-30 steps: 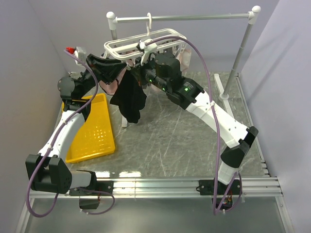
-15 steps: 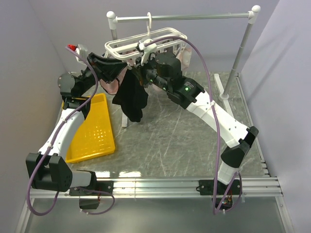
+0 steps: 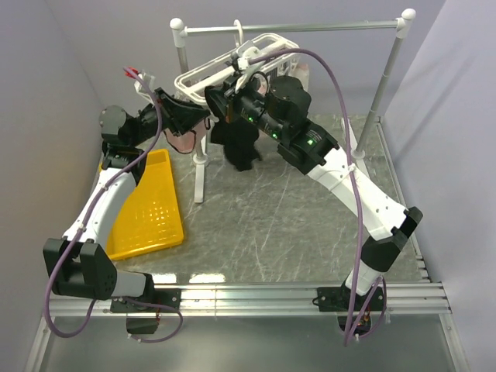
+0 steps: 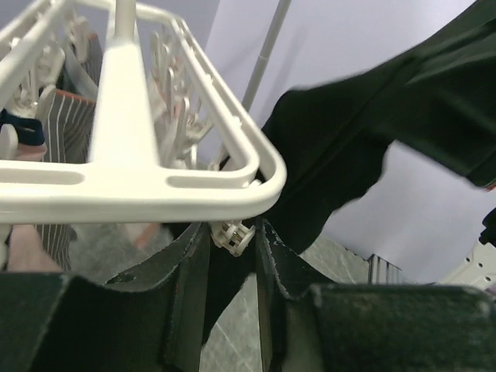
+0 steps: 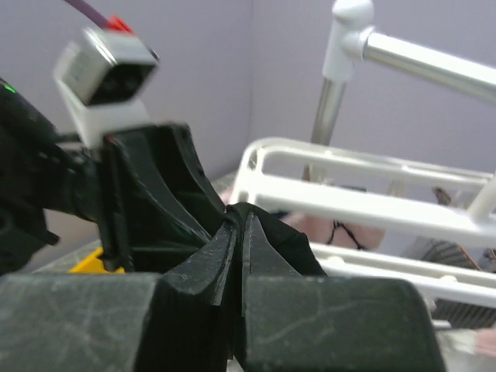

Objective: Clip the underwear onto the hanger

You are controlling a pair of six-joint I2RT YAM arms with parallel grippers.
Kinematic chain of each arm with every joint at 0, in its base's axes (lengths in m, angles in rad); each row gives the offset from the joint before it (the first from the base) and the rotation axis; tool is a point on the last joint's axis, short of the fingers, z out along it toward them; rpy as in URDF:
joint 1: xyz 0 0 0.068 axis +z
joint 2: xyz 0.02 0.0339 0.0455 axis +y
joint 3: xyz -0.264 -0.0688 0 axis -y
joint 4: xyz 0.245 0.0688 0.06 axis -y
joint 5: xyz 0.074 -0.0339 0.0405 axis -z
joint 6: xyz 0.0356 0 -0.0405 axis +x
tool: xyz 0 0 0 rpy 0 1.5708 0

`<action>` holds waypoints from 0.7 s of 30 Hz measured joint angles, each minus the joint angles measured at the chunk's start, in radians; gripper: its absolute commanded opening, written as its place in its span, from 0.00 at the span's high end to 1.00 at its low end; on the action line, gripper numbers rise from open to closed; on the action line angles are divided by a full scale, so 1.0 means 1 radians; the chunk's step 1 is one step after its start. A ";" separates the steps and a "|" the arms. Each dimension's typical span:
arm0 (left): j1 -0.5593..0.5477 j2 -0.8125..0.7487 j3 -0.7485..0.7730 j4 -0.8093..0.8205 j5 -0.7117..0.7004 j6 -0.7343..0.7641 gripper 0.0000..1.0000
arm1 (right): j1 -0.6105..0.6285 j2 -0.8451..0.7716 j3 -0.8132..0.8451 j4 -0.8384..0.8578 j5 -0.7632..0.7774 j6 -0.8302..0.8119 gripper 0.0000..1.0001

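Observation:
The hanger point(image 3: 232, 68), a white barred rack, hangs tilted from the rail by its hook. Under its near corner dangles a small white clip point(image 4: 233, 235). My left gripper point(image 4: 230, 226) has one finger on each side of that clip and is shut on it. The black underwear point(image 3: 241, 144) hangs bunched below the rack, its top edge pinched in my shut right gripper point(image 5: 240, 217). From the left wrist the underwear point(image 4: 349, 155) shows as a dark fold just behind the clip. From above, the left gripper point(image 3: 203, 116) and right gripper point(image 3: 216, 99) are nearly touching.
A grey metal rail stand point(image 3: 310, 28) spans the back, its posts at left and right. A yellow tray point(image 3: 147, 205) lies at the left on the table. A pink garment point(image 3: 183, 140) and a striped one point(image 4: 70, 116) hang from the rack.
The right gripper rose and the left gripper sank a little. The hanger tipped upward at its far side. The underwear moved right and now hangs shorter and more bunched.

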 measured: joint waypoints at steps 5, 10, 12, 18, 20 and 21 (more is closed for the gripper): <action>-0.002 0.005 0.000 -0.020 0.029 0.004 0.99 | 0.001 -0.010 0.000 0.050 -0.029 0.000 1.00; -0.003 0.005 -0.001 -0.016 0.045 0.000 1.00 | 0.002 -0.010 0.000 0.056 -0.031 0.000 1.00; -0.003 0.005 -0.002 -0.011 0.048 -0.006 0.99 | 0.002 -0.010 0.000 0.056 -0.031 -0.001 1.00; -0.003 0.005 -0.008 0.009 0.059 -0.025 1.00 | 0.002 -0.010 0.000 0.057 -0.024 -0.005 1.00; -0.003 0.005 -0.013 0.016 0.067 -0.035 0.99 | 0.002 -0.010 0.005 0.057 -0.018 -0.008 1.00; -0.003 0.005 -0.014 0.018 0.069 -0.042 0.99 | 0.002 -0.010 0.008 0.057 -0.013 -0.012 1.00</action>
